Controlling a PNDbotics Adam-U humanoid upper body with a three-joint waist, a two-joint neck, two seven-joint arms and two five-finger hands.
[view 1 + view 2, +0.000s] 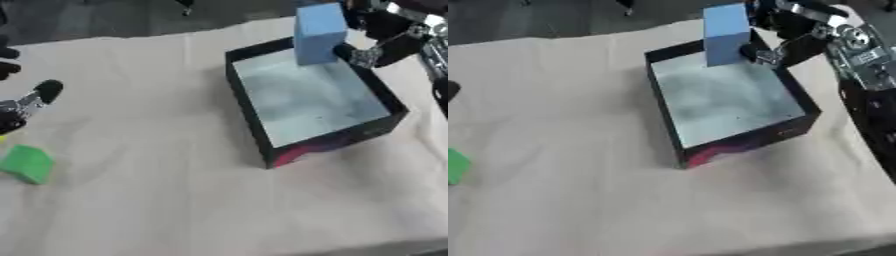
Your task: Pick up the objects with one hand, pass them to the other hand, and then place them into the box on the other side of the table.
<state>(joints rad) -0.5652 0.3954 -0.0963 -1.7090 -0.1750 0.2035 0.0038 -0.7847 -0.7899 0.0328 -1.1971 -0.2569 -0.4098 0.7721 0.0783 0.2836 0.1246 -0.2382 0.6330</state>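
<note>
A tall blue block [318, 33] hangs upright over the far end of the black box [254, 117], whose grey floor holds nothing. My right hand [785, 35] comes in from the upper right and is shut on the blue block, fingers curled against its right side. A green block [27, 164] lies on the tan cloth at the far left. My left hand [26, 102] shows at the left edge above the green block, apart from it, its fingers relaxed.
The tan cloth [157, 200] covers the table, with its far edge against a dark floor at the top. The box's front corner shows a red and pink patch [293, 154]. My right forearm [868, 85] runs down the right edge.
</note>
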